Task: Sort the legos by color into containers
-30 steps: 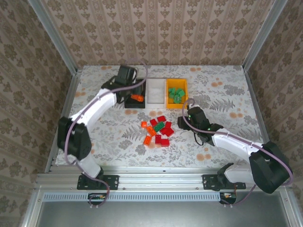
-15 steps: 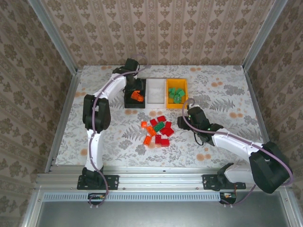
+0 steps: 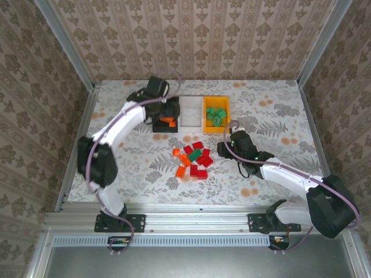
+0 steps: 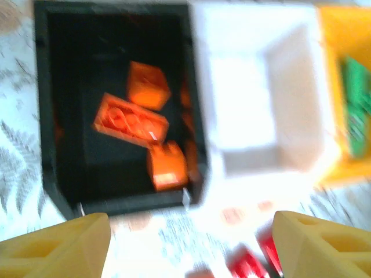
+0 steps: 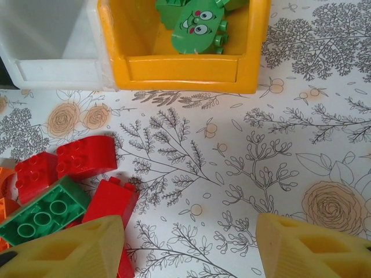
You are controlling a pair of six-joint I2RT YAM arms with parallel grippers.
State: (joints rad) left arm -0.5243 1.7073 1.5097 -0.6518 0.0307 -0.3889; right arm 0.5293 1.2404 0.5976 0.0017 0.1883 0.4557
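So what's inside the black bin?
Three orange bricks lie on the floor of the black bin. Along one side wall, orange smears are too blurred to identify.

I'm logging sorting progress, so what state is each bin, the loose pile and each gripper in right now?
black bin: holds orange bricks
white bin: no bricks seen inside
orange-yellow bin: holds green bricks
loose pile: unsorted, red, green and orange mixed, in front of the bins
left gripper: open, holding nothing, over the black bin's near edge
right gripper: open, holding nothing, beside the pile
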